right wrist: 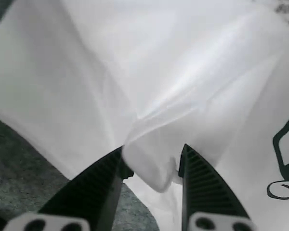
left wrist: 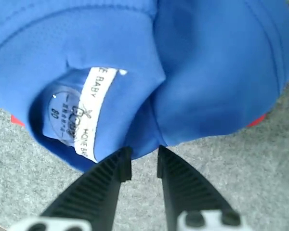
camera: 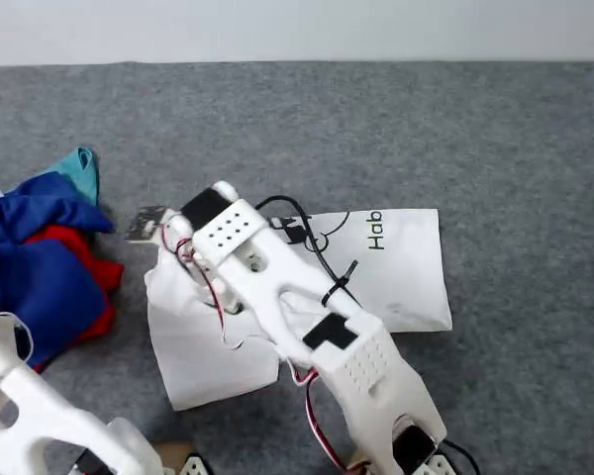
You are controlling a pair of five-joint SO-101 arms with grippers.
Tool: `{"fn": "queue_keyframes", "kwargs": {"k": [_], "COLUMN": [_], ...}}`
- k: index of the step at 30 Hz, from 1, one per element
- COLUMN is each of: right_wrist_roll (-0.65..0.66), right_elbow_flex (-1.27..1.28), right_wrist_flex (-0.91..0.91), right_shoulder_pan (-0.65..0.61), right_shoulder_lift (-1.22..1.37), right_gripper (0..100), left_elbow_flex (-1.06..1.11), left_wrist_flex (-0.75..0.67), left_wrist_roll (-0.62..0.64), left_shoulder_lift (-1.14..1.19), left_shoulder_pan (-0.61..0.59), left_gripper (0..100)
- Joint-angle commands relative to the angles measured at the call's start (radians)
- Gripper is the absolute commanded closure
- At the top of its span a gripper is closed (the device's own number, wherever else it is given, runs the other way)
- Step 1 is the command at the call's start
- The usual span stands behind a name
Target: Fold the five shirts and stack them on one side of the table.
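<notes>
One white shirt (camera: 396, 277) lies mid-table, partly folded; the right gripper (right wrist: 153, 155) is part open around a fold of it. At left a crumpled pile (camera: 40, 267) waits. The left gripper (left wrist: 143, 153), jaws slightly apart, sits at the blue shirt (left wrist: 207, 72) edge. Stacking appears unstarted.

You have a grey, felt-like fabric table covering (camera: 495, 129) across the whole work area. It meets a plain white wall strip (camera: 297, 30) at the far edge. A small tan piece (camera: 173, 452), possibly cardboard, lies at the near edge.
</notes>
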Motion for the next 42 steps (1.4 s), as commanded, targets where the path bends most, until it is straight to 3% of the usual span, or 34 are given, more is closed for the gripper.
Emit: {"fn": "queue_keyframes", "kwargs": {"k": [1,14,23,33,42], "right_wrist_roll": [0.061,0.068,0.064,0.066,0.064], "right_elbow_flex": [-0.014,-0.014,-0.075,-0.169,-0.173], "right_wrist_flex": [-0.015,-0.033,-0.025,-0.058,-0.024], "right_shoulder_pan": [0.048,0.174,0.183,0.237,0.165], "right_shoulder_lift": [-0.001,0.041,0.042,0.071,-0.005], "right_gripper": [90.5,93.8,85.7,85.7,85.6], "left_elbow_flex": [-0.004,0.061,0.061,0.061,0.061], "left_wrist_flex": [-0.020,-0.117,-0.115,-0.117,-0.118], "left_wrist_roll": [-0.012,-0.061,-0.061,-0.061,-0.060], "left_shoulder_lift": [-0.015,-0.015,-0.015,-0.015,-0.015], "left_shoulder_pan": [0.006,0.008,0.072,0.077,0.077], "left_gripper": [90,90,90,90,90]}}
